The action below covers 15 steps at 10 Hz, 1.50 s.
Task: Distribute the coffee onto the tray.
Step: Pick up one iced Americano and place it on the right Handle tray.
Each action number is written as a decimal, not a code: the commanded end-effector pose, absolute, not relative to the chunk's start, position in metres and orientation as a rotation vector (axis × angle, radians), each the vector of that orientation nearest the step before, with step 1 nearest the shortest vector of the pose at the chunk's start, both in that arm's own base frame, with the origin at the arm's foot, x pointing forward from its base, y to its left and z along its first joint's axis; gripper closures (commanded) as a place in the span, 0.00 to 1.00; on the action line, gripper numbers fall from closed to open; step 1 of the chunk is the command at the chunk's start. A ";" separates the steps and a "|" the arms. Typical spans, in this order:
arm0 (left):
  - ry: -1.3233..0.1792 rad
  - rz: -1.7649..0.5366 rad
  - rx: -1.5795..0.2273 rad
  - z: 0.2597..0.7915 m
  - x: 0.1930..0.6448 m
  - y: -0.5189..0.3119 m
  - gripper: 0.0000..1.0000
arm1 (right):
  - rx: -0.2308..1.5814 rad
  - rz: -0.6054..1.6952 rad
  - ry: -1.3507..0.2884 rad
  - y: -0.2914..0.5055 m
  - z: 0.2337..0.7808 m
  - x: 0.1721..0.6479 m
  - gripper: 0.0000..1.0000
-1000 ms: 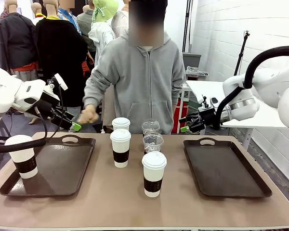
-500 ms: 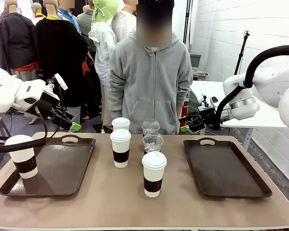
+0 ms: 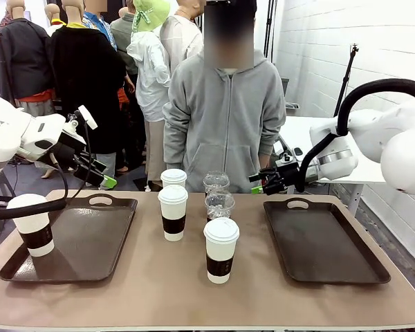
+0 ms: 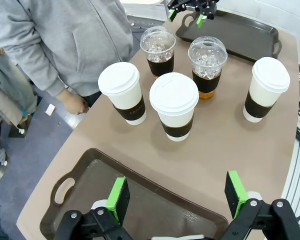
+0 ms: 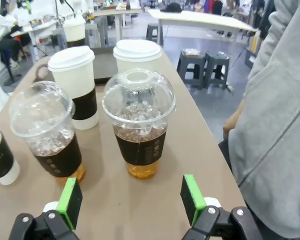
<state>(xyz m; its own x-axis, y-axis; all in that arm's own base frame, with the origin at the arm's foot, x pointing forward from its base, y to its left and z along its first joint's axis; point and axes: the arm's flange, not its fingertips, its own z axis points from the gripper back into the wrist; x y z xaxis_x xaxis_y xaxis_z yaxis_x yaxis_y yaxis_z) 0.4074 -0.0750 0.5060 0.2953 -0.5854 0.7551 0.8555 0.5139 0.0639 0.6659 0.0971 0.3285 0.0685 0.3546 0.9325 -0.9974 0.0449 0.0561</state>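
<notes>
Coffee point(image 5: 139, 125) untouched near right hand point(image 5: 131, 199), fully open, empty.

Three paper cups point(image 3: 173, 213), two dome cups point(image 3: 219, 205) clustered; fourth cup point(image 3: 30, 225) on tray point(image 3: 90, 242).

Left gripper point(image 4: 177, 196): jaws spread wide, green pads point(image 4: 119, 199) well apart.
Near tray point(image 4: 90, 159): dark brown, directly under the fingers, handle toward the left.
Paper cups point(image 4: 174, 107): three, white lids, brown sleeves, ahead just past the tray.
Dome cups point(image 4: 206, 62): two, amber liquid with ice, beyond the paper cups.
Person point(image 4: 65, 35): grey hoodie, ahead to the left.
</notes>
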 end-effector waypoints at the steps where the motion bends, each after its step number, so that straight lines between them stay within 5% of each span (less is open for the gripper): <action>1: -0.832 -1.012 -0.403 0.503 0.411 -0.073 0.00 | 0.937 1.288 -0.962 0.104 0.319 0.684 0.00; 15: -0.832 -1.012 -0.403 0.503 0.411 -0.073 0.00 | 1.129 1.320 -0.869 0.157 0.271 0.706 0.00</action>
<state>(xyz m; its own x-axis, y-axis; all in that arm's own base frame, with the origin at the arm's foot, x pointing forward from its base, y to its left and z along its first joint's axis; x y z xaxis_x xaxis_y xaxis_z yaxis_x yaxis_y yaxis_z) 0.4076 -0.0741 0.5058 0.2937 -0.5839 0.7568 0.8549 0.5147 0.0654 0.6957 0.1528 0.2685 0.0765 0.2744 0.9586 -0.9929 -0.0666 0.0983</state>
